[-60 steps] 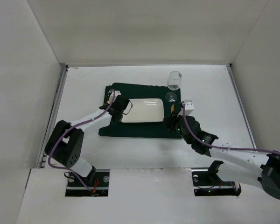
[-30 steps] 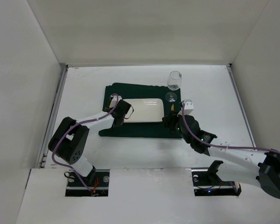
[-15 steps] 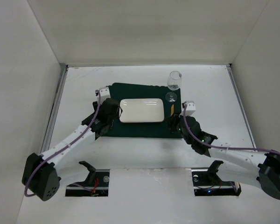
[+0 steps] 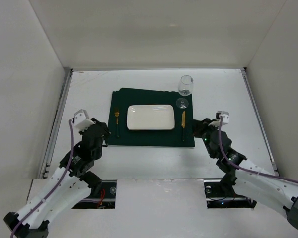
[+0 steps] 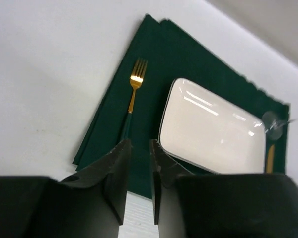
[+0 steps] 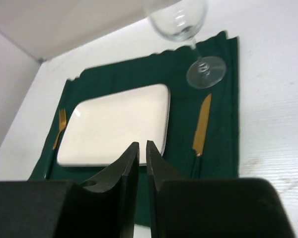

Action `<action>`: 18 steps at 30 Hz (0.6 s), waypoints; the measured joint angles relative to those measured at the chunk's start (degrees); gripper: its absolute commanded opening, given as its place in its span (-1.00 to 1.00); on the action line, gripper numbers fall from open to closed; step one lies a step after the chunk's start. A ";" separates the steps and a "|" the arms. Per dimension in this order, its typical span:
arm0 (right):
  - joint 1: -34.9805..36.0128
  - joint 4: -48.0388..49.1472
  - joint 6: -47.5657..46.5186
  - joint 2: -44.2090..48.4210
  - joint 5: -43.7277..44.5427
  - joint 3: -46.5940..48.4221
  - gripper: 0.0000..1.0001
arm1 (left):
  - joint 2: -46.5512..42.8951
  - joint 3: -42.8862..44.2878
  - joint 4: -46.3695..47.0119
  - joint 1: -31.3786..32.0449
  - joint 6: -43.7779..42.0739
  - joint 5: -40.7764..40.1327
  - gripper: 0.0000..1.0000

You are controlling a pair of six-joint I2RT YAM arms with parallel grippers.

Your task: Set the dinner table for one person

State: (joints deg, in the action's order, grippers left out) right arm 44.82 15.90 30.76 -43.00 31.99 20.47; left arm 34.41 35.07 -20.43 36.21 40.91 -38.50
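Observation:
On the white dinner table (image 4: 89, 89) lies a dark green placemat (image 4: 151, 137). On it are a white rectangular plate (image 4: 150, 117), a gold fork (image 4: 116, 119) left of the plate and a gold knife (image 4: 183, 120) right of it. A clear wine glass (image 4: 186, 85) stands at the mat's far right corner. My left gripper (image 4: 103, 136) is off the mat's near left corner, empty, its jaws a narrow gap apart (image 5: 140, 148). My right gripper (image 4: 196, 128) is at the mat's near right edge, shut and empty (image 6: 142, 147).
Thin metal rails (image 4: 59, 119) run along the table's sides, and white walls (image 4: 154, 34) enclose it on three sides. In the right wrist view the glass foot (image 6: 206, 72) stands just beyond the knife (image 6: 202, 124).
Both arms have drawn back toward the near edge. The left gripper left the fork lying on the mat and moved near-left. The right gripper moved right, off the knife.

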 measured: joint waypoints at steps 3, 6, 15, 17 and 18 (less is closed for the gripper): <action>-4.50 0.85 1.57 2.56 0.79 -2.58 -0.19 | -3.87 -0.48 -4.63 -2.34 5.62 -2.40 -0.38; -10.14 0.76 3.87 4.94 0.96 -5.49 0.10 | -3.96 -1.73 -9.03 -6.21 10.36 -2.73 -0.24; -18.16 0.22 9.31 8.31 -2.23 -8.17 0.30 | -2.19 -7.13 -10.62 -15.28 13.88 3.67 0.00; -18.14 0.26 9.84 7.30 -2.86 -8.17 0.31 | -1.60 -7.98 -9.64 -16.35 13.79 5.20 0.02; -18.14 0.26 10.01 6.67 -3.17 -8.17 0.32 | -1.16 -8.07 -9.35 -16.72 13.81 5.73 0.03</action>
State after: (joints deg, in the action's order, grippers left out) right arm 26.68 16.16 40.77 -36.34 28.82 12.29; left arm 33.26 27.00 -29.78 19.49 54.72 -32.77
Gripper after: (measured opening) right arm 0.654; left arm 0.503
